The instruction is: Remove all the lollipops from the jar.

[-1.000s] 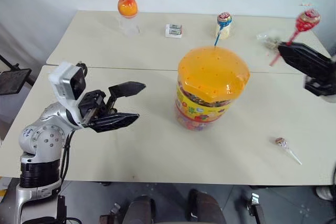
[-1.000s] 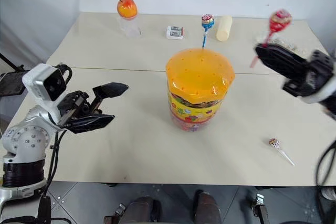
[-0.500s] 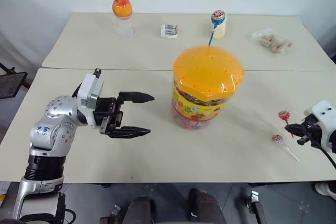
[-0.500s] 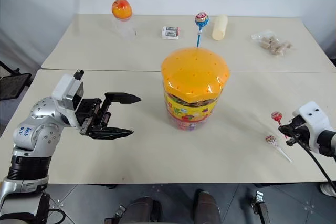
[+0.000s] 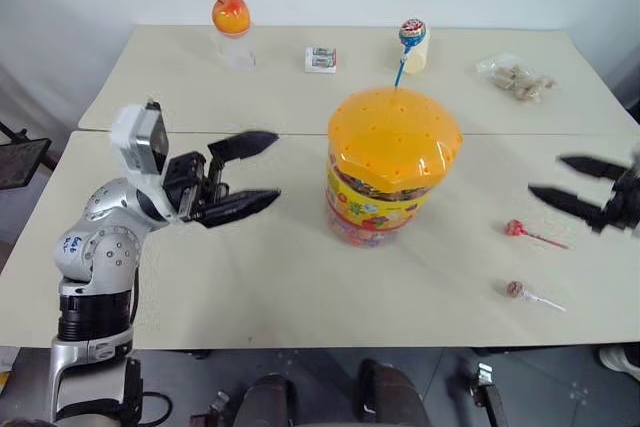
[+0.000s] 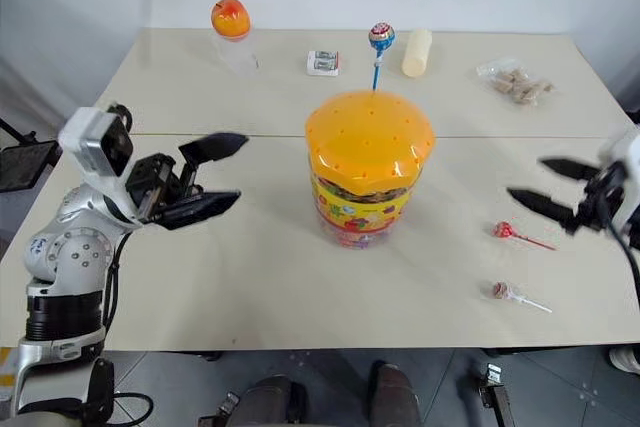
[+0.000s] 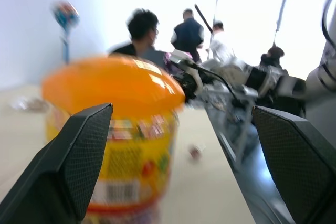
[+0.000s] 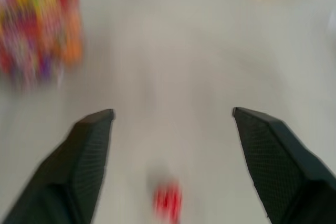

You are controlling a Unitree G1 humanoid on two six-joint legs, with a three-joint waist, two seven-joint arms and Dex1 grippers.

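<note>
The jar [image 5: 394, 175] stands mid-table [image 5: 280, 287], with 1 lollipop [image 5: 411, 33] still stuck upright in its lid. 2 lollipops [image 5: 515, 228] [image 5: 516, 290] lie on the table to its right. The right end effector [image 5: 580, 183] is released and empty above them; the left end effector [image 5: 243, 175] is released too, left of the jar.

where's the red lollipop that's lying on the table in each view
Left eye view: red lollipop lies on the table right of the jar, below the right claw.
Right eye view: same spot.
Left wrist view: cannot tell; too blurred.
Right wrist view: red blur between the fingers.
Shared landmark: the orange-lidded jar.
</note>
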